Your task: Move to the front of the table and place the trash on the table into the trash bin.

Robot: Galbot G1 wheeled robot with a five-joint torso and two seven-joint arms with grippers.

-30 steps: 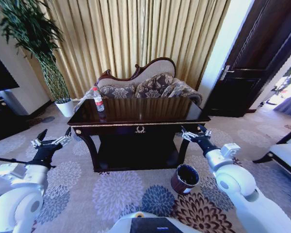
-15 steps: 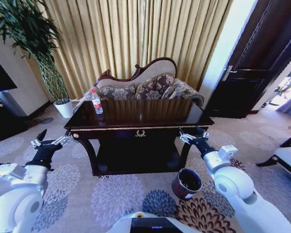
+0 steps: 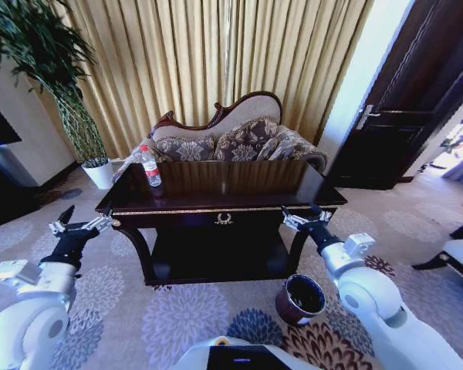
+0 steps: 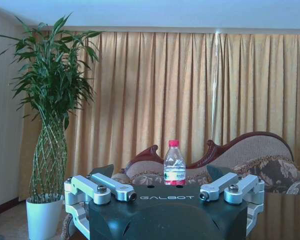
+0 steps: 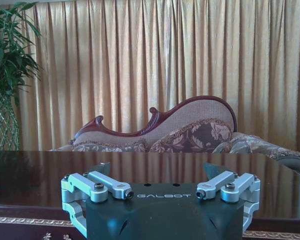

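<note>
The near-black table (image 3: 239, 179) with gold trim stands straight ahead, its top also showing in the right wrist view (image 5: 155, 165). On its far left corner stands a clear bottle (image 3: 149, 167) with a red cap and label, upright and also seen in the left wrist view (image 4: 174, 165). The maroon trash bin (image 3: 301, 298) sits on the carpet by the table's front right leg. My left gripper (image 3: 86, 213) (image 4: 160, 172) hovers open off the table's left front corner. My right gripper (image 3: 302, 209) (image 5: 157, 167) hangs open at the right front corner, above the bin. Neither holds anything.
A carved sofa (image 3: 239, 139) with cushions stands behind the table before gold curtains. A tall plant in a white pot (image 3: 102, 172) is at the back left. A dark door (image 3: 405, 116) is on the right and a chair (image 3: 459, 250) at the right edge.
The whole view has shifted: the table and bin sit slightly nearer and lower in the picture, so the camera has moved forward. Both arms hold the same pose, grippers still open.
</note>
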